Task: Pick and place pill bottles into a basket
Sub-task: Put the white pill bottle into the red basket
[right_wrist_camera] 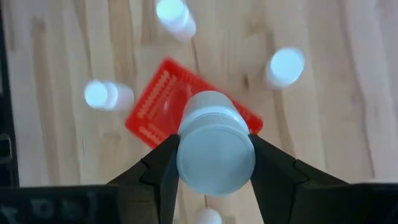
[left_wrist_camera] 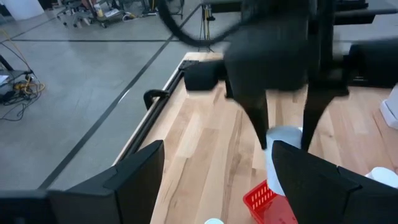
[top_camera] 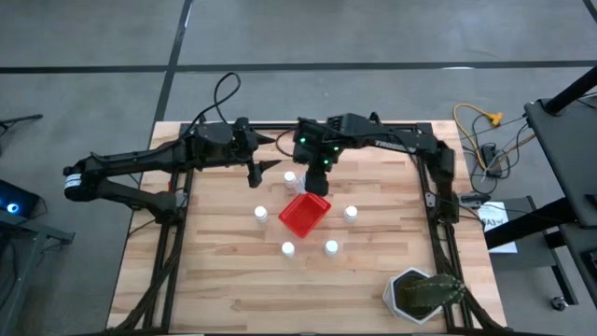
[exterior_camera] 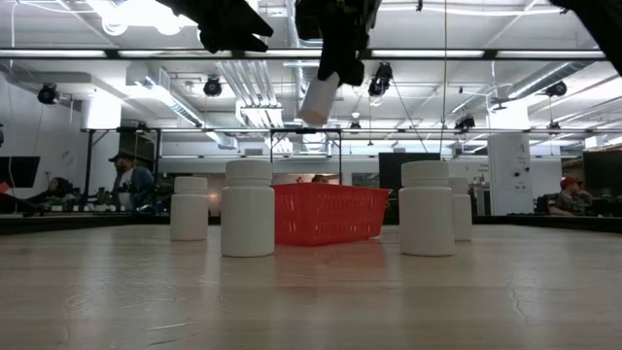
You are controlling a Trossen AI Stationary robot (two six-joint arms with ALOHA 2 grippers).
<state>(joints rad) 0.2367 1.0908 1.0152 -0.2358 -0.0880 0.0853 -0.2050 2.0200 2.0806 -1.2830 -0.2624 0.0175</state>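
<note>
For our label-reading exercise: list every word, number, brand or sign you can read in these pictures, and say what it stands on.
Readable text: "TROSSEN", on the right arm.
Pill bottles: plain white, no label showing.
Red basket: no lettering.
White paper on the floor beside the table: has dark marks, too small to read.
Bottle held between the right gripper's fingers: cap is blank.

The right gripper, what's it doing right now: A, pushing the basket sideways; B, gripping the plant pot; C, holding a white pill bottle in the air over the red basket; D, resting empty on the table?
C: the right gripper clamps a pill bottle between its fingers, with the red basket directly below it.
</note>
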